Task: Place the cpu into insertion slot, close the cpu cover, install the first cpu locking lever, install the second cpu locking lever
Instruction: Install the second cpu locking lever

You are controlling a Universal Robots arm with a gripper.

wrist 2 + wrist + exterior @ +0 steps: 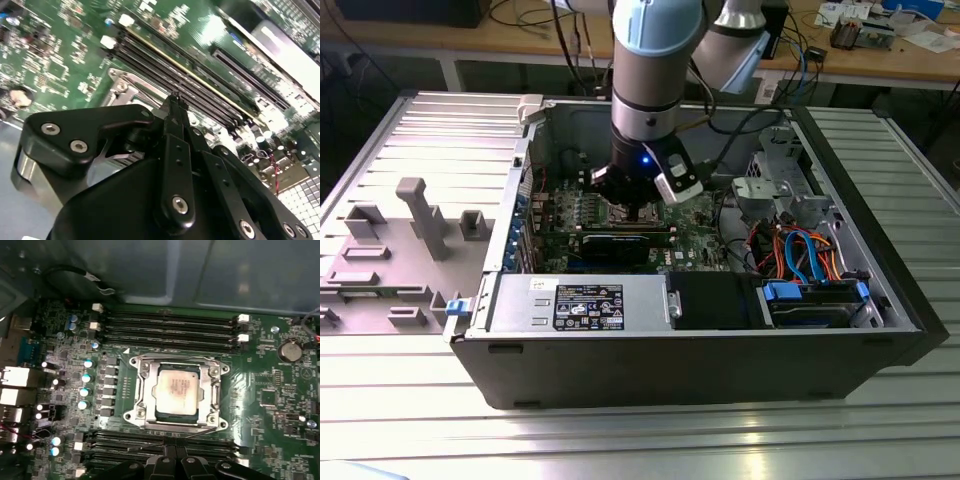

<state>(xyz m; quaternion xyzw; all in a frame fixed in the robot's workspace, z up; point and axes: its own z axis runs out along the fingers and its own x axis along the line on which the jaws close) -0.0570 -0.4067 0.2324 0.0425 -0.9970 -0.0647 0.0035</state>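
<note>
**CPU seated, cover down, gripper low over the socket**

Inside the open case (720,340), on the green board (260,370), the cpu (176,391) lies flat in the slot (176,392), its silver-grey top showing through the cut-out of the cover (144,390). In the first wrist view the cover lies flat over the socket, framing the chip on all sides. A thin wire lever (150,445) runs along the socket edge nearest the gripper; whether it is latched I cannot tell.

Long black memory slots (170,330) lie on both sides of the socket, one bank beyond it and one between it and the gripper.

In the exterior view the arm (655,60) reaches straight down into the case, and the gripper (642,212) hangs just above the board near the middle of the case. In the first wrist view the gripper's black fingers (165,467) stand side by side, pressed together with nothing between them, just beside the socket's near edge. The second wrist view shows the fingertips (175,107) meeting in a narrow point above the board, close to a silvery corner of the socket frame (120,87).
</note>
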